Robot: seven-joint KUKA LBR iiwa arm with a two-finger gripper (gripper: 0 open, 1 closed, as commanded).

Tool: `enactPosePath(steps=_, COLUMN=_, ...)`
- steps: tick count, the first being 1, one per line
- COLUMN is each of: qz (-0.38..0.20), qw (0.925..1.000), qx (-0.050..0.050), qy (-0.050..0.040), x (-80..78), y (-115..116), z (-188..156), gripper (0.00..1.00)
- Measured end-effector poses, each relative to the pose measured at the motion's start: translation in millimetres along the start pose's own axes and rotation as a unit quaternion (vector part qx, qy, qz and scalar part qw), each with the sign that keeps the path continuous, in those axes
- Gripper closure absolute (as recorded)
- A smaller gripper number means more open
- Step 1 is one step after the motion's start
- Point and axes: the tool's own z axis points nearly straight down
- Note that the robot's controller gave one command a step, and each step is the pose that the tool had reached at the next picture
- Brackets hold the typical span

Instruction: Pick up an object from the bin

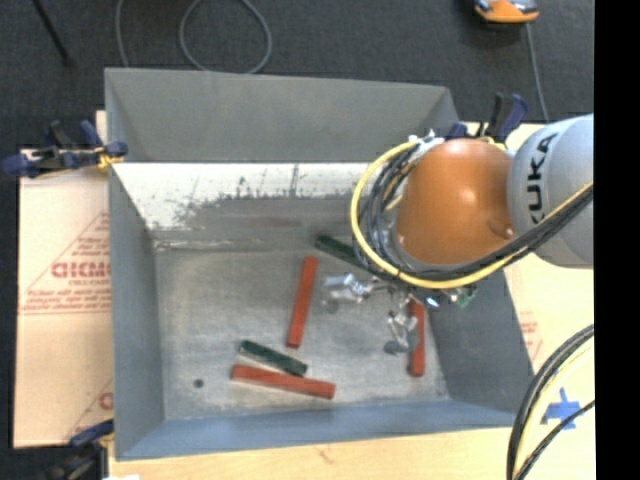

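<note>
My gripper (375, 310) hangs below the orange dome at the right of the bin floor, open, with bare floor between its metal fingers. One fingertip (401, 332) is right beside a short red stick (416, 344) that lies upright near the right wall; whether they touch I cannot tell. The other fingertip (346, 289) points left toward a longer red stick (301, 301) lying near the bin's middle. A dark green stick (334, 247) runs under the arm, partly hidden.
Near the front wall lie another red stick (283, 381) and a dark green stick (273, 357) just above it. A small dark speck (198, 384) sits at the front left. The arm and its cables cover the bin's right rear corner.
</note>
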Motion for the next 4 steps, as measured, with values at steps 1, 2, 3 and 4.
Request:
enactPosePath(steps=1, qz=-0.168, qw=0.9857, qx=-0.004, qy=0.0035, x=41.9, y=-33, z=73, gripper=0.00)
enactPosePath(steps=2, qz=-0.248, qw=0.9688, qx=-0.004, qy=-0.0021, x=118.2, y=-93, z=28, gripper=0.00)
enactPosePath(steps=3, qz=-0.167, qw=0.9860, qx=-0.003, qy=-0.0002, x=60.2, y=-111, z=67, gripper=0.00)
enactPosePath(steps=4, qz=-0.166, qw=0.9862, qx=-0.002, qy=-0.0017, x=61.1, y=-111, z=69, gripper=1.00)
